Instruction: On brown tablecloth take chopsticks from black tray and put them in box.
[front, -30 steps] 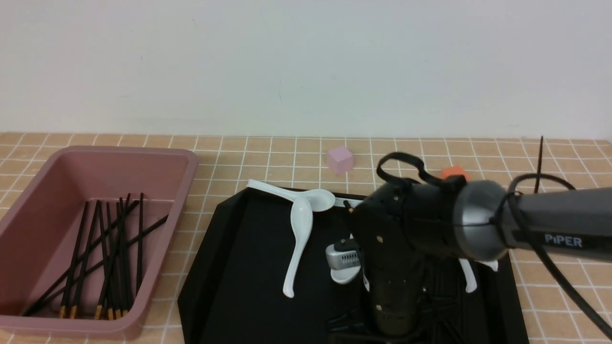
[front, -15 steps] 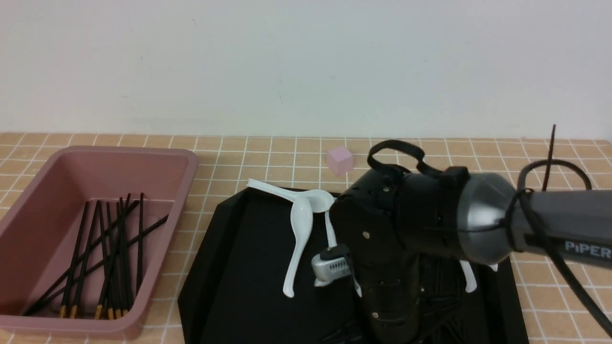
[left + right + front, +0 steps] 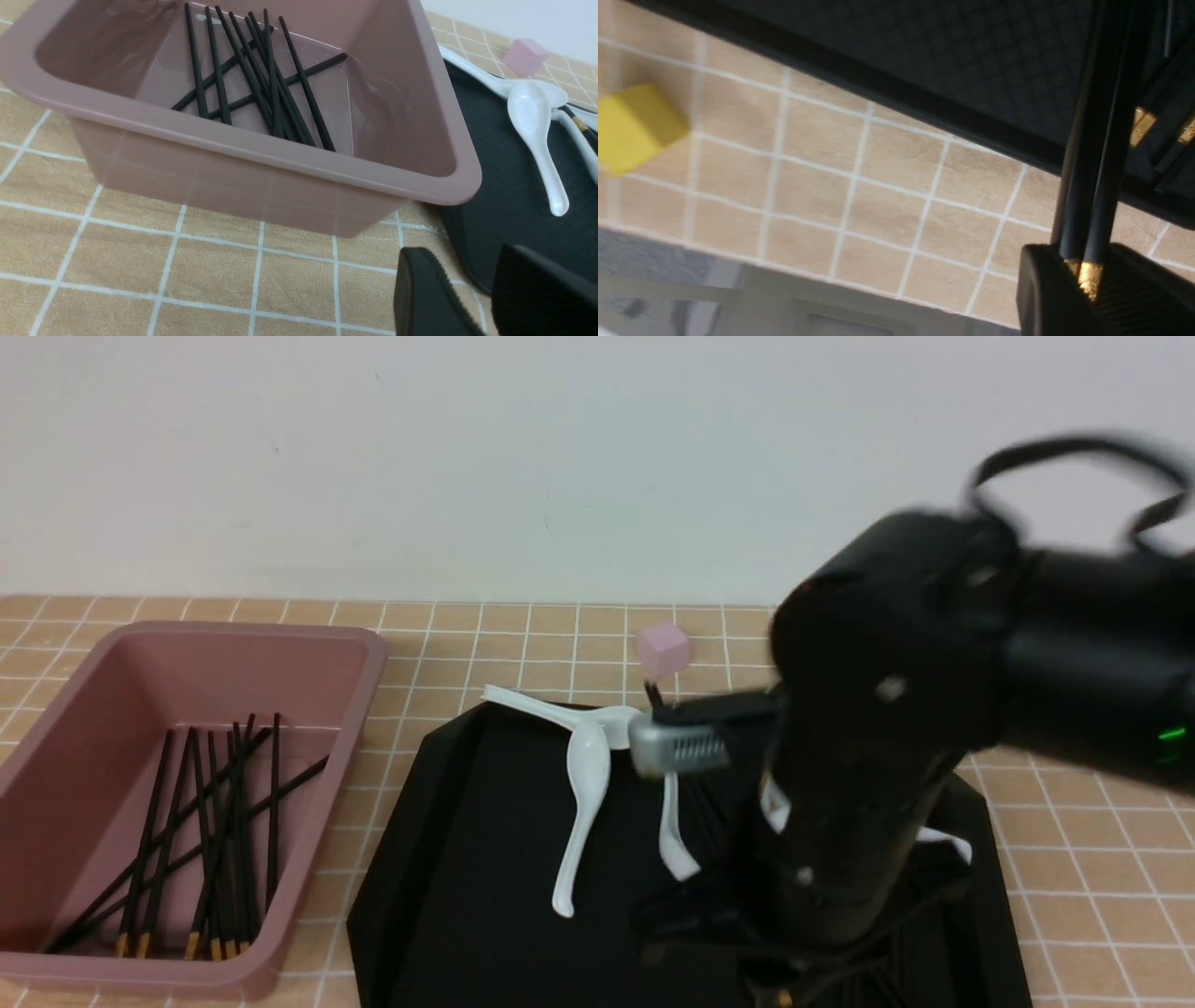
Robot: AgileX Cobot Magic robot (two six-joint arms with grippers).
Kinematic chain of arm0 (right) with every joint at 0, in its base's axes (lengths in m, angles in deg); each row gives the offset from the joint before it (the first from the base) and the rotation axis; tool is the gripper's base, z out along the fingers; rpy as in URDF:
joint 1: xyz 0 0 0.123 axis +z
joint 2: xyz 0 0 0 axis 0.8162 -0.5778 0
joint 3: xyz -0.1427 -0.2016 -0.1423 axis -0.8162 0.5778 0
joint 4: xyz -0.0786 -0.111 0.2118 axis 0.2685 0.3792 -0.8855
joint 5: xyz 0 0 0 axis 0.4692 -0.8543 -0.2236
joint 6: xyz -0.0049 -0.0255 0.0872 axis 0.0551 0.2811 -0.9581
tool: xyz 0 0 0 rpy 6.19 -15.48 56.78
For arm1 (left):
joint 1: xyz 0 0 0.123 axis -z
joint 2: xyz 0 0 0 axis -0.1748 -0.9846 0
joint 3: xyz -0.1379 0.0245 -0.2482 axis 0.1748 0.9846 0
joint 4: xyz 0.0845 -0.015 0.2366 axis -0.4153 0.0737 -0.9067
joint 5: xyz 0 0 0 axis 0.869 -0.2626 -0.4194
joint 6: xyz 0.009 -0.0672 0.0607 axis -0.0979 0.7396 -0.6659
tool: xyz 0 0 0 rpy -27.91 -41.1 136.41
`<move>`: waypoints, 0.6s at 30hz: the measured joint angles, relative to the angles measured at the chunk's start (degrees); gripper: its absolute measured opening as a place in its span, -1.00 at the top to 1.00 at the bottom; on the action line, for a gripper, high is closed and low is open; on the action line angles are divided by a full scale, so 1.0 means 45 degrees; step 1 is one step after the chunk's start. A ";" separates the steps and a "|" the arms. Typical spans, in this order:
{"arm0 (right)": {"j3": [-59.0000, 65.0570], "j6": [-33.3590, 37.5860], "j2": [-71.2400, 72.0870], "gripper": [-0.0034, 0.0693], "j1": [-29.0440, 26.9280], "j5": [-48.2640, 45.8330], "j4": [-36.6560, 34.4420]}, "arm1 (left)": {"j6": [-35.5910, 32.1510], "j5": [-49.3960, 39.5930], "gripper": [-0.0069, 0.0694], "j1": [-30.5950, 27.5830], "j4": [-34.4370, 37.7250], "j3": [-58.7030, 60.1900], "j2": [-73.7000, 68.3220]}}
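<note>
A plain white wall (image 3: 560, 457) backs the table, which is covered edge to edge by a tan-orange tablecloth (image 3: 523, 644) gridded with thin white lines. On my left sits the deep dusty-pink plastic box (image 3: 369, 653), beside the large flat matte-black tray (image 3: 411, 859).

My right gripper (image 3: 1085, 280) is clamped on 2 long thin black chopsticks (image 3: 1094, 154), pinched right at their gold bands, with the shafts running out over the tray's rim and the cloth. The left gripper (image 3: 472, 298) hangs near the box's corner, its jaws apart and empty. A crossed pile of chopsticks (image 3: 275, 98) already lies on the box floor, and the right wrist view shows more gold-banded ends (image 3: 1141, 123) down in the tray. White ceramic soup spoons (image 3: 583, 803) also lie on the tray.

I judge these sticks light, stiff and smooth, so weight is no worry, but they could slide or scissor between the pads. Held at 1 end, the long free length may swing as I move; a hold nearer the middle would be steadier.

I can read no brand, label or writing: the right arm is motion-blurred in the front view.
</note>
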 joint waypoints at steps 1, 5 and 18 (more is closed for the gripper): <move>-0.0172 0.0000 0.0088 0.49 0.0000 -0.0021 -0.0017 | 0.0000 0.0000 0.19 0.0000 0.0000 0.0000 0.0000; -0.1820 0.0086 -0.0176 0.49 0.0029 0.0536 -0.0029 | 0.0000 0.0000 0.19 0.0000 0.0000 0.0000 0.0000; -0.6486 0.2664 -0.5994 0.49 0.0800 0.6931 -0.3640 | 0.0000 -0.0012 0.19 0.0000 0.0000 0.0000 0.0000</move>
